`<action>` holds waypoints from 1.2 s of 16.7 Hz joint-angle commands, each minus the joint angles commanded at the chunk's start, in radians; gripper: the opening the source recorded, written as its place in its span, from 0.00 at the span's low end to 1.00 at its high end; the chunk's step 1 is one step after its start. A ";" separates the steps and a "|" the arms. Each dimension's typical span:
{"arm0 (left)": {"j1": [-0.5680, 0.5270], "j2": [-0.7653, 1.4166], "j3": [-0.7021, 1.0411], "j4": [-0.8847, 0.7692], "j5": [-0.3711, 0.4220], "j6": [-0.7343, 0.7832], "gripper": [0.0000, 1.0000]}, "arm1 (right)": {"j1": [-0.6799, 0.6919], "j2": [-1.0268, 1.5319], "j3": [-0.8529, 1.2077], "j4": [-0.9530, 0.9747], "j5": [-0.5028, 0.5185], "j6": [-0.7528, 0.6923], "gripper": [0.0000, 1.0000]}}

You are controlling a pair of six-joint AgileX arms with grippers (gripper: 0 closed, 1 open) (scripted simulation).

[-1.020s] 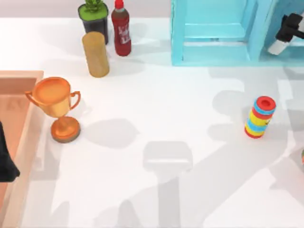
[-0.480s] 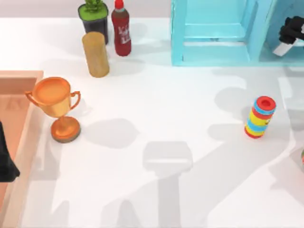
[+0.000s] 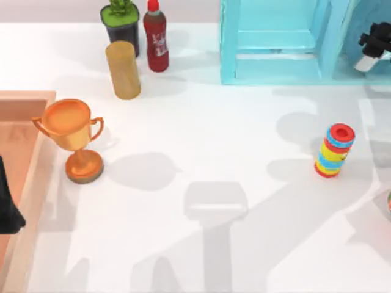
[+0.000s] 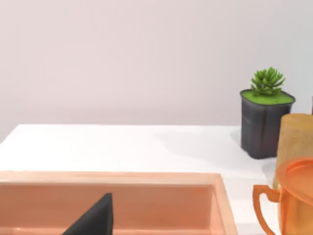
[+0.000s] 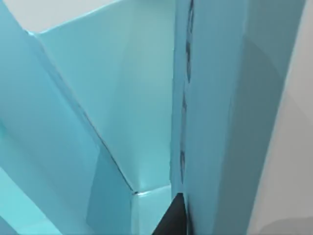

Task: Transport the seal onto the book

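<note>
Left arm (image 3: 7, 201) and wooden tray (image 3: 24, 159) cut by the table's left edge (right gripper (image 3: 372, 49) half out too).

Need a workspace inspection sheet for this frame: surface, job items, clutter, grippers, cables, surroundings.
Surface: white table, shadows across it.
Job's things: seal and book, nothing seen.
Clutter: orange trophy near the left edge; yellow cylinder, red bottle and potted plant at the back left; striped ring stack at the right; light-blue shelf unit at the back; wooden tray at the left edge.
Grippers: right gripper at the shelf unit's right end; left gripper over the wooden tray at the left edge.
Cables: nothing seen.
Surroundings: plain pale wall behind the table.
</note>
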 joint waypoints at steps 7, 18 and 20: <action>0.000 0.000 0.000 0.000 0.000 0.000 1.00 | 0.000 0.000 0.000 0.000 0.000 0.000 0.00; 0.000 0.000 0.000 0.000 0.000 0.000 1.00 | -0.002 -0.457 -0.226 -0.270 0.014 -0.020 0.00; 0.000 0.000 0.000 0.000 0.000 0.000 1.00 | -0.004 -0.652 -0.267 -0.346 0.007 -0.019 0.00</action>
